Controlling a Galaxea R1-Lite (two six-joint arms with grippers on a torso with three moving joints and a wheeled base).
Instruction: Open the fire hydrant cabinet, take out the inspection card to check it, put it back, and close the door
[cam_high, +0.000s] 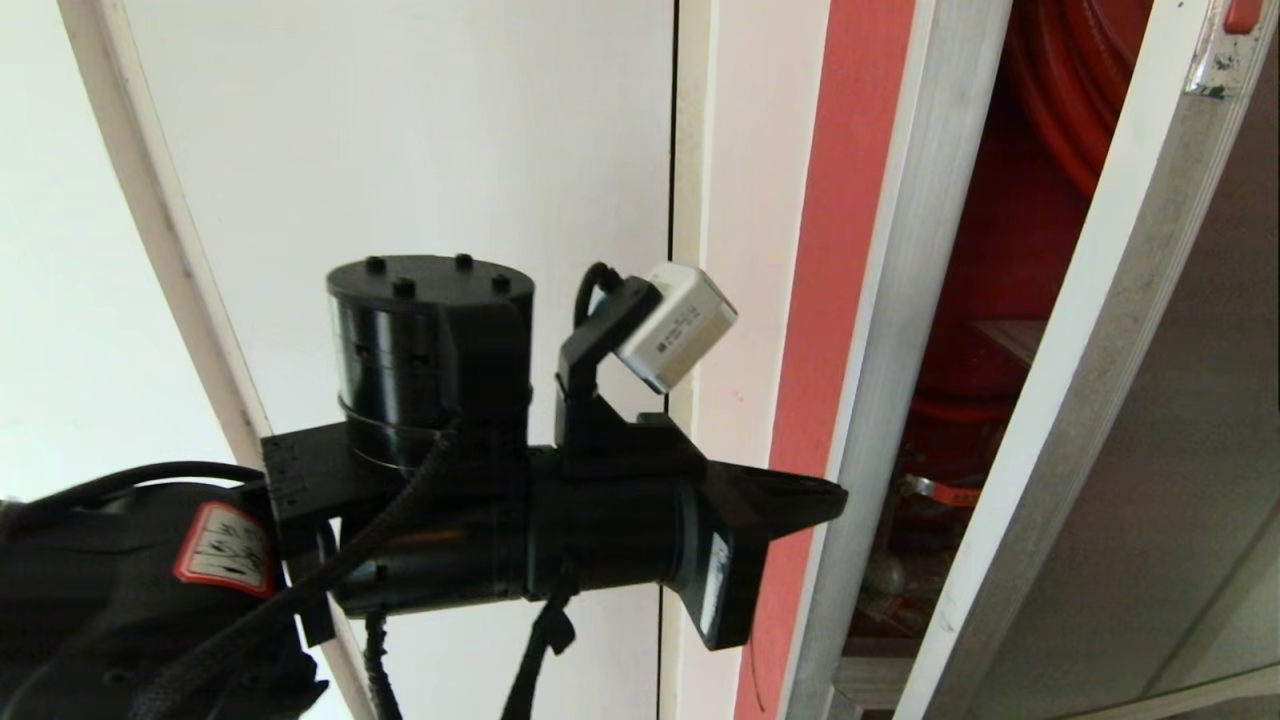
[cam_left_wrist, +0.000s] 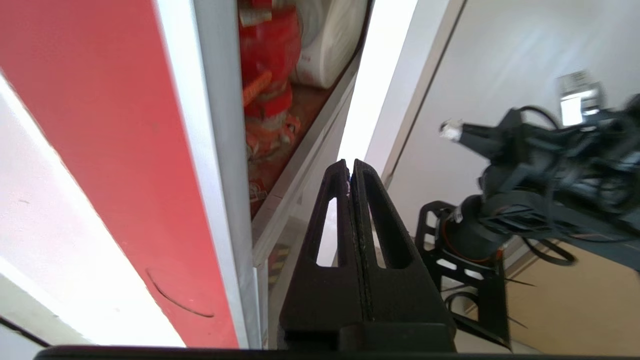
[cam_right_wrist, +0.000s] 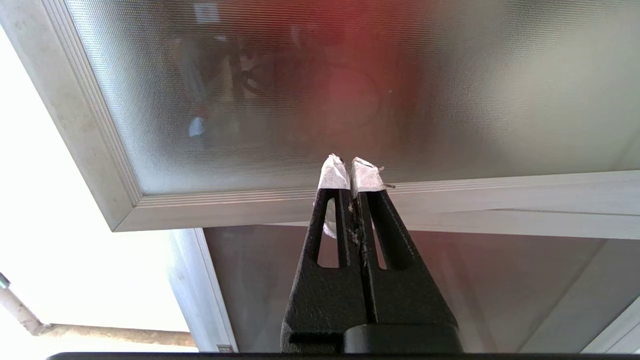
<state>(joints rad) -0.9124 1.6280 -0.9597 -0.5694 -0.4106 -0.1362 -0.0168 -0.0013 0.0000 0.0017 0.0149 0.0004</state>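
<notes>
Door (cam_high: 1090, 400) stands ajar just beyond the left gripper (cam_high: 835, 497), whose fingers (cam_left_wrist: 372, 210) are pressed together, likely to slip into the gap and push it wider. Silver-framed, dark glass, red latch on top. Right gripper (cam_right_wrist: 350, 172) hangs parked, fingers together, holding nothing.

Matte black left arm (cam_high: 430, 540) across the lower left of the head frame: squat cylindrical housing (cam_high: 430, 345) studded with four screws, braided black cables (cam_high: 300, 590), red-bordered white sticker (cam_high: 225, 548), small white camera (cam_high: 676, 326) on a black bracket. Black wedge-shaped fingers (cam_left_wrist: 385, 235) with long slots; white tape on the right fingertips (cam_right_wrist: 334, 175).
</notes>
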